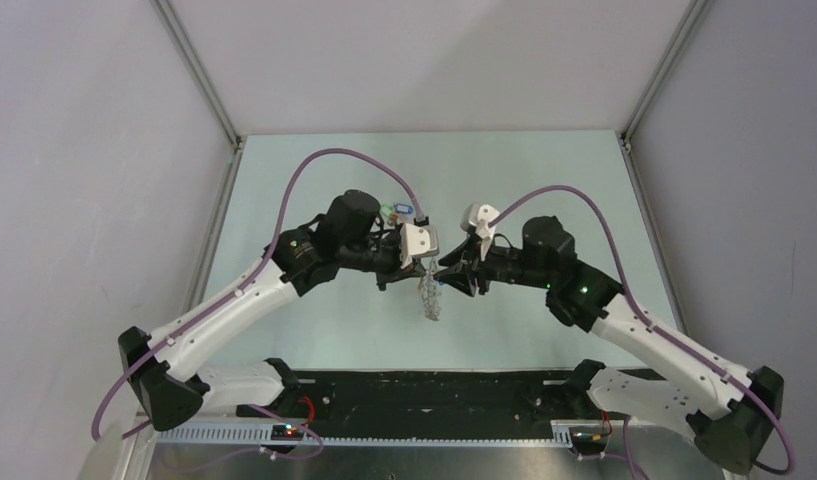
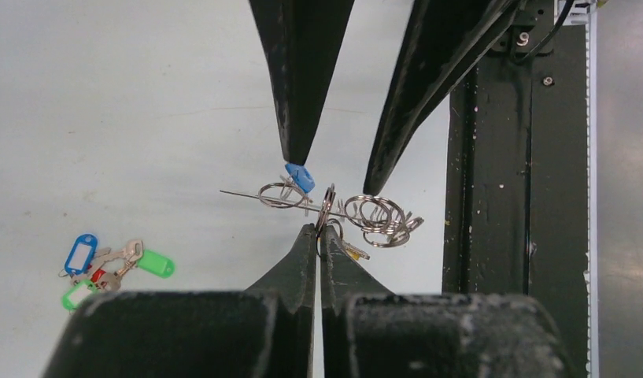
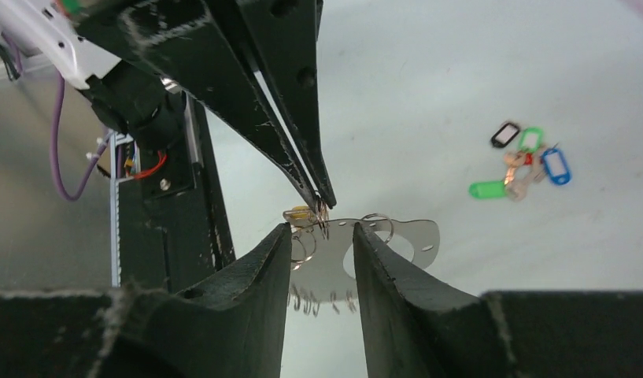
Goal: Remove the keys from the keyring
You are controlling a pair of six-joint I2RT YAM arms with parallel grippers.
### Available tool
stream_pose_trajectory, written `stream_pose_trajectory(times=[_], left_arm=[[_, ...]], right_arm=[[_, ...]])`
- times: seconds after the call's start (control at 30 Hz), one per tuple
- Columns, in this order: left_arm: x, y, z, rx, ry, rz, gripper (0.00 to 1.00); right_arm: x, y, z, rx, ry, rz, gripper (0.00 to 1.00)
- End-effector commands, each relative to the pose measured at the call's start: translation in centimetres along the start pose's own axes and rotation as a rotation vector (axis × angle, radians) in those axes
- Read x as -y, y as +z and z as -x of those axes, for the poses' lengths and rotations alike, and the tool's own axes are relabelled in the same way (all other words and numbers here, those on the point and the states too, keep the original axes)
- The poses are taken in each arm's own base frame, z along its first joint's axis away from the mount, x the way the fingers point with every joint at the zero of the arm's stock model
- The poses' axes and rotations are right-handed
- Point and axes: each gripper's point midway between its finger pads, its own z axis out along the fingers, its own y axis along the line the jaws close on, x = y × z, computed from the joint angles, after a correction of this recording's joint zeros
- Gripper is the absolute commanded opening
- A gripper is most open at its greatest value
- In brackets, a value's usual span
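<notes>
The left gripper [image 2: 318, 236] has its fingers pressed together on the edge of the keyring [image 3: 416, 236], pinching it just beyond its tips so that the loop hangs free above the table [image 2: 105, 102]; this firm hold seems meant to present the fringe of small rings [image 2: 377, 216] to the other arm; the right gripper [image 3: 321, 231] faces it from the opposite side with its fingers apart, straddling the loop, with nothing clamped between them; a blue-tagged key [image 2: 301, 178] sits at the tip of one right finger, touching it, and looks like the one being worked off; I cannot tell whether it is caught there or only rests against it; the loose keys [image 2: 113, 264] lie on the table well off to the side of the left gripper, apart from the loop, so the job looks partly done.
</notes>
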Motion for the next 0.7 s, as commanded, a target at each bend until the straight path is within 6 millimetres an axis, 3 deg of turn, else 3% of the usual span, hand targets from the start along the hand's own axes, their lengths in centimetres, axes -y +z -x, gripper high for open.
stream_pose_trajectory(times=[0.0,0.47,0.67], left_arm=[[0.5,-0.6,1.1,0.054,0.072,-0.010,0.00],[1.3,-0.5,1.3,0.073,0.073,-0.056,0.00],[1.6,-0.7,1.7,0.087,0.076,-0.068,0.00]], right_arm=[[-0.7,0.5,2.3,0.026,-0.031,0.066,0.37],[-1.1,2.1,0.9,-0.011,-0.014,0.133,0.28],[-1.3,2.3,0.8,-0.009,-0.018,0.147,0.11]])
